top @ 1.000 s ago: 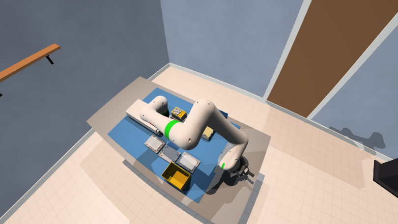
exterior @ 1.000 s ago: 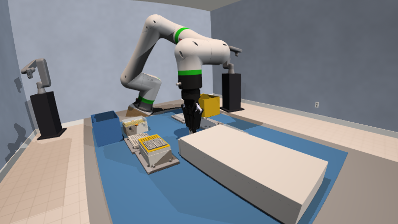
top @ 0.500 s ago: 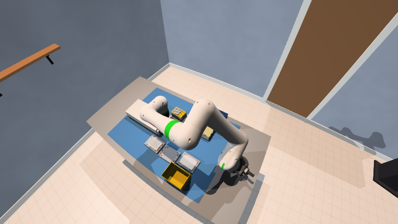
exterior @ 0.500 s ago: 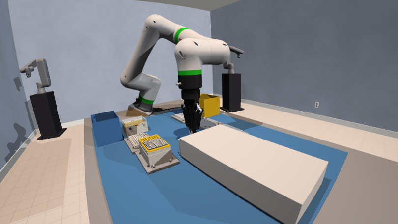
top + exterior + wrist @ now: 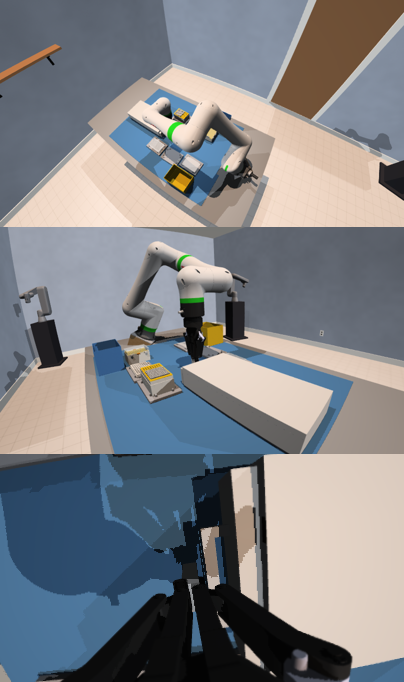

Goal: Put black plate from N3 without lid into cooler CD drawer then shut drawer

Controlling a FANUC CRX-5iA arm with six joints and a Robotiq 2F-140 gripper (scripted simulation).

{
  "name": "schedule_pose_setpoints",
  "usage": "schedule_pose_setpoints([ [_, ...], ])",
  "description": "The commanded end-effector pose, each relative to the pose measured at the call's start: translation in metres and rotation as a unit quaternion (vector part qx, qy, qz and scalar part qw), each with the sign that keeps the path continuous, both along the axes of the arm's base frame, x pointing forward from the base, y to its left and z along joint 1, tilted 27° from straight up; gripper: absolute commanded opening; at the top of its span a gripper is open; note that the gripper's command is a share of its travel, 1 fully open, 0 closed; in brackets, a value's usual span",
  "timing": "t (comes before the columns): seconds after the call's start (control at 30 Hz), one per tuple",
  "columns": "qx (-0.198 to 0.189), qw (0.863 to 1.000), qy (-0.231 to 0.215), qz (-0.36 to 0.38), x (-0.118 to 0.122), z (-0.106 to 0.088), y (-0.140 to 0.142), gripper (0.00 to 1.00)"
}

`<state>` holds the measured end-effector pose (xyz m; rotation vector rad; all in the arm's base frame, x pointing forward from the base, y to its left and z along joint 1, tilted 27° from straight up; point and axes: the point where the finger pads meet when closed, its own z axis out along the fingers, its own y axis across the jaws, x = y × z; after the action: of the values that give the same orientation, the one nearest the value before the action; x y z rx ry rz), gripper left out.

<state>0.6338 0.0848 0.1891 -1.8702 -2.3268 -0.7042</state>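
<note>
Cooler CD (image 5: pixel 254 387): long cream housing reaching from the mat's middle toward the tabletop's nearest corner in the exterior view. Its drawer front looks flush, so the drawer is judged shut again or nearly so. No lamp can be seen.
Yellow-topped box (image 5: pixel 156 378): stands on its base plate beside the cooler's front corner and must not be brushed.
Gripper (image 5: pixel 195 359): points straight down at the cooler's front face, fingers clenched together on nothing.
Bar handle (image 5: pixel 226 544): probably the dark bar running along the front face in the wrist view. The fingertips sit just beside it, and contact cannot be told.
Step in hand: pushing the drawer shut with the closed fingers from outside the bar. Done well, the push is straight and slow and keeps the tips low outside the bar, so the housing does not drag.
Black plate (image 5: pixel 172 156): judged to be in the drawer; the dark middle one in the row of nests near the tabletop edge by the yellow bin (image 5: pixel 179 178) is its empty nest.
Writing: no labels or brands are legible.
</note>
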Motion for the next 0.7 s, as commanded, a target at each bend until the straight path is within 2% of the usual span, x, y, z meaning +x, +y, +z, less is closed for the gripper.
schedule_pose_setpoints([
  [0.0,0.000,1.000,0.000,0.000,-0.003,-0.001,-0.001,0.00],
  [0.67,0.000,1.000,0.000,0.000,-0.025,-0.008,-0.004,0.00],
])
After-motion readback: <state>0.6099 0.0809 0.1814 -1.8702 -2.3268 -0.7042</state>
